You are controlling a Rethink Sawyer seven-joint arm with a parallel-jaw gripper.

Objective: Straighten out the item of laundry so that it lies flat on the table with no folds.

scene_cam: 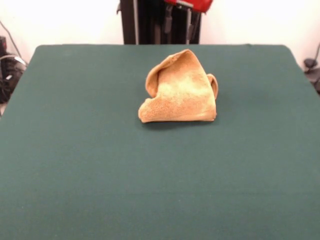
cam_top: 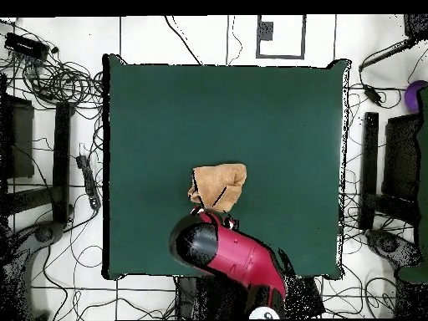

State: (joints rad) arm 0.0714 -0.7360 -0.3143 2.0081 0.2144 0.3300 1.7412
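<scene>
The golden-orange towel (scene_cam: 179,90) sits bunched and folded over itself on the green table (scene_cam: 75,150), a little toward the robot's side of centre, none of it yet spread flat (the whole straightening looks still to do); the red arm (cam_top: 234,255) hangs near it, its gripper hidden, so its opening cannot be told

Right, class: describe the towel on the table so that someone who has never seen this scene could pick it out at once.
Start from the big dark green table that fills the front view. On it, a little towards the robot's side of centre, sits the towel, a small golden-orange terry cloth. It is the only thing lying on the green top, and it is not flat: it is crumpled into a peaked, folded heap.
</scene>
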